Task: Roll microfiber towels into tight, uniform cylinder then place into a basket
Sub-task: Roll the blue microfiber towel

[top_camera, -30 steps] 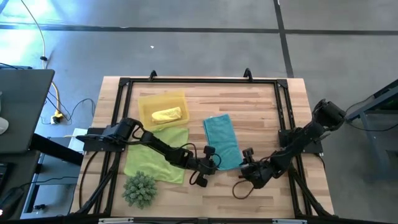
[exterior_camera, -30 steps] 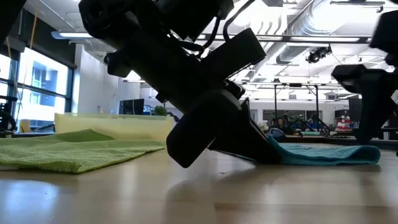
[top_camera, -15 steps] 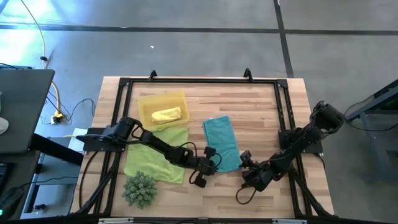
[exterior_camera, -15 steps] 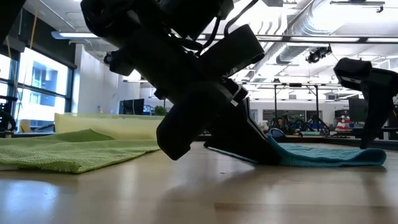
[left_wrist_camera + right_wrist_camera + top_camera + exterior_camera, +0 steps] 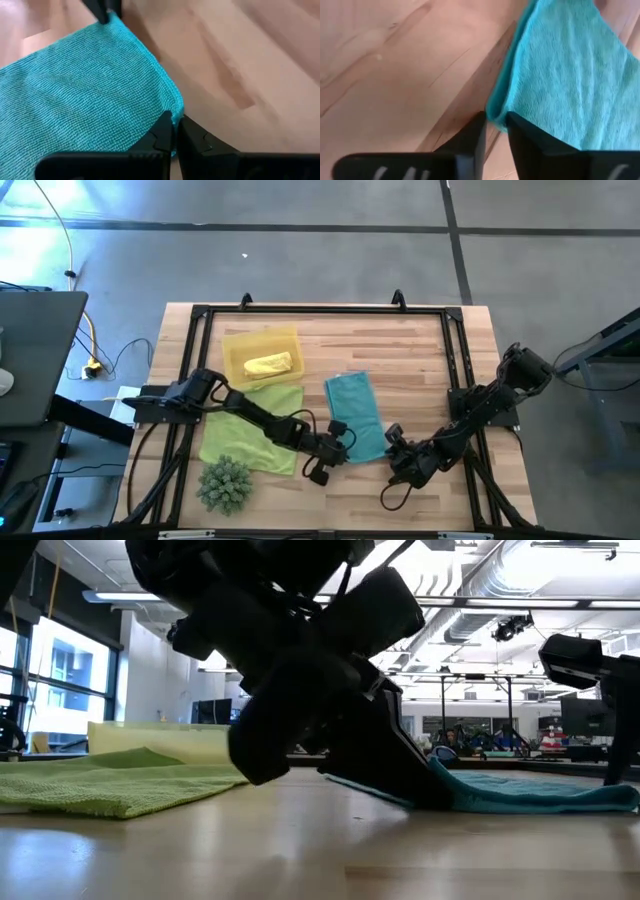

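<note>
Teal towel flat on the tabletop beside the basket. Left pincer clenches 1 near corner, right pincer is closing on the other — lift both evenly, fold forward, keeping the edge straight for a tight roll.

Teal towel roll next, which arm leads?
Neither alone. Left gripper pinches one near corner of the teal towel, right gripper is closing on the other. Both are set at its near edge, so probably roll together.
</note>
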